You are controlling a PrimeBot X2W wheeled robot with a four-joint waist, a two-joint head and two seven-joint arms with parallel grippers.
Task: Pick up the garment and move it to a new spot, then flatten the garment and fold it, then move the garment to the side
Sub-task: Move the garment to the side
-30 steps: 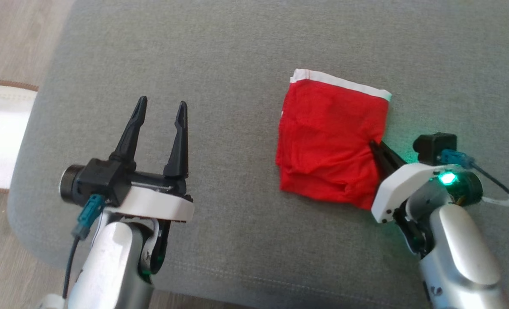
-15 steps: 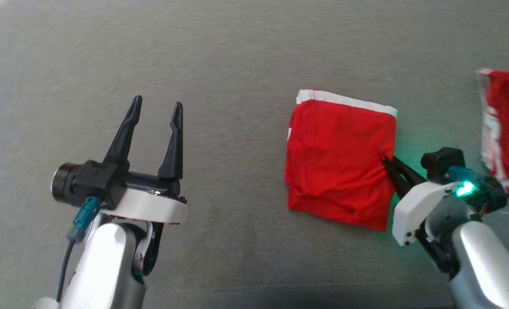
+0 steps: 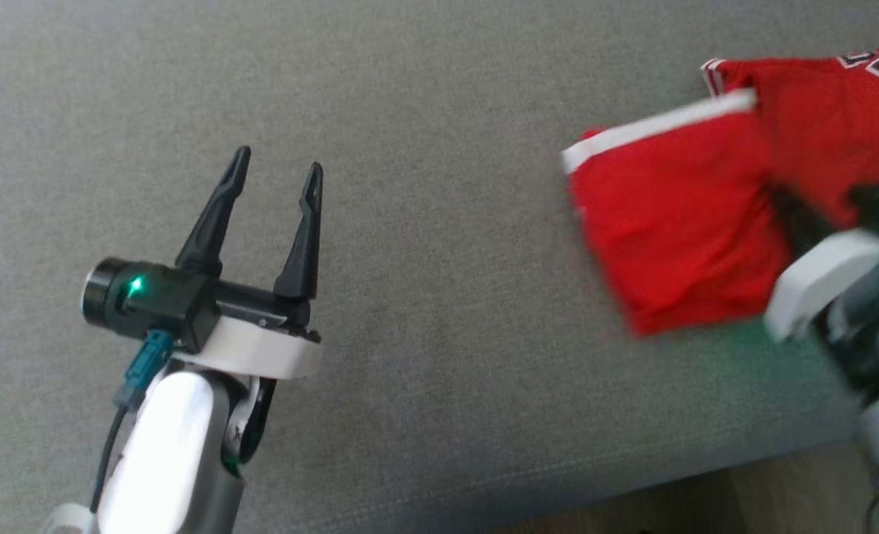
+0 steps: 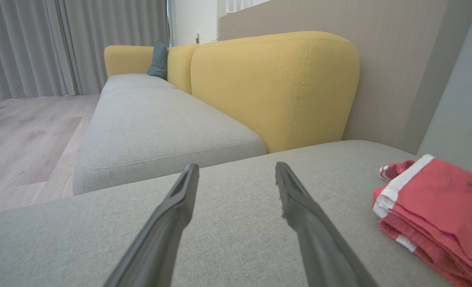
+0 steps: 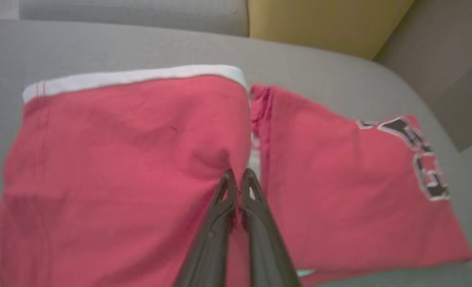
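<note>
The garment point(image 3: 669, 237) is a folded red piece with a white band, lying on the grey cushion point(image 3: 446, 111) at the right. My right gripper point(image 3: 788, 215), blurred here, is shut on the garment's right edge. In the right wrist view the closed fingers point(image 5: 237, 173) pinch a pucker of the red cloth point(image 5: 120, 159). My left gripper point(image 3: 276, 159) hovers open over bare cushion well to the left, holding nothing. In the left wrist view its spread fingers point(image 4: 236, 169) point across the cushion, with the garment point(image 4: 439, 203) at the right edge.
A second red garment point(image 3: 832, 126) with black and white lettering point(image 5: 415, 155) lies right beside the folded one. A yellow backrest point(image 4: 275, 87) rises behind the cushion. The cushion's front edge and wooden floor point(image 3: 780, 489) show at lower right.
The head camera has swung to the right. My right gripper has dragged the folded garment rightward until it lies against the lettered red garment. The left gripper stays open.
</note>
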